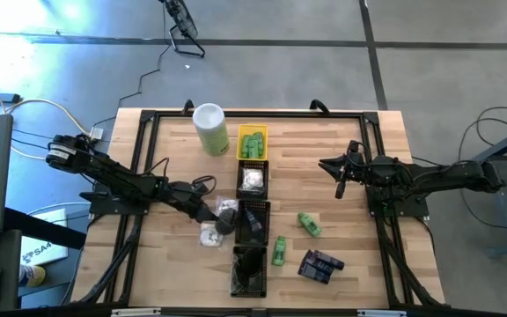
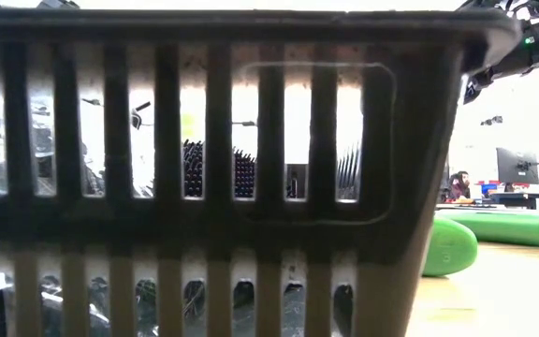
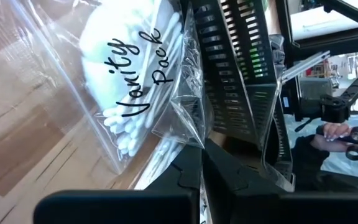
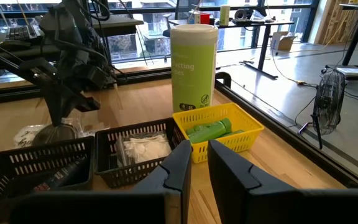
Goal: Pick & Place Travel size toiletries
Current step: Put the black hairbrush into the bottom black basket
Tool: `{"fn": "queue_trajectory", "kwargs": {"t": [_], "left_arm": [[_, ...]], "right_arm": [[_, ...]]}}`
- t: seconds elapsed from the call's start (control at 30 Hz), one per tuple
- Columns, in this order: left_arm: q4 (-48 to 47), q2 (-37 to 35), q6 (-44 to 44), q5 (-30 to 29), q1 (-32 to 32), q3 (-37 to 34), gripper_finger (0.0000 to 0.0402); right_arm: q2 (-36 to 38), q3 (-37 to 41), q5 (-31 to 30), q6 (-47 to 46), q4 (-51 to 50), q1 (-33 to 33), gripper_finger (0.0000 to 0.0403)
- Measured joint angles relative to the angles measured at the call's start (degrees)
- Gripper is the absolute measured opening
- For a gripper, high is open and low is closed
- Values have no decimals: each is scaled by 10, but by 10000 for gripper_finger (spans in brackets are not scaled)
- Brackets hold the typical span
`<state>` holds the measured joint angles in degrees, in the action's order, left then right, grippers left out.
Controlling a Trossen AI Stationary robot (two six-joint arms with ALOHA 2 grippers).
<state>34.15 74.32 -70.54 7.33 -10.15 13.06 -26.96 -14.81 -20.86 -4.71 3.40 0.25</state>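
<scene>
A clear-wrapped white pack [image 3: 126,68] lettered "Vanity Pack" lies on the wood just left of the tray column; it also shows from above [image 1: 211,233]. My left gripper [image 3: 202,155] is shut on another clear bag, one with a dark round thing in it, reaching in from the table's left [image 1: 214,214]. Two green bottles [image 1: 309,223] [image 1: 278,251] and dark blue packets [image 1: 320,265] lie to the right of the trays. Over the right side of the table, my right gripper [image 4: 198,152] hangs with only a narrow gap between its fingers, nothing between them. My left gripper pinches the crinkled edge of the dark round thing's clear bag [image 3: 188,124] between its two fingertips. The fingers slant down from the table's left. How many layers are caught does not show. The pack's body rests on the wood beside the fingers.
A column of small trays runs down the middle: a yellow one [image 1: 252,143] with green bottles, then three black ones [image 1: 253,180] [image 1: 253,220] [image 1: 249,269]. A tall pale-green canister [image 1: 210,129] stands at the far side. The nearest black tray's wall [image 2: 213,168] fills the low view.
</scene>
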Motion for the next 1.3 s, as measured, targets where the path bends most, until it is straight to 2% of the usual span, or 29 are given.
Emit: {"fn": "queue_trajectory", "kwargs": {"t": [0.37, 0.67, 0.93, 1.2, 1.3], "left_arm": [[-9, -42, 32, 4, 0, 0, 1], [-120, -139, 42, -2, 0, 0, 0], [-133, -226, 93, -14, 0, 0, 0], [-135, -242, 75, -48, 0, 1, 0], [-164, -242, 64, -61, 0, 23, 0]], "right_arm": [[0, 0, 0, 0, 0, 0, 46], [0, 0, 0, 0, 0, 0, 46], [0, 0, 0, 0, 0, 0, 46], [0, 0, 0, 0, 0, 0, 46], [0, 0, 0, 0, 0, 0, 46]]}}
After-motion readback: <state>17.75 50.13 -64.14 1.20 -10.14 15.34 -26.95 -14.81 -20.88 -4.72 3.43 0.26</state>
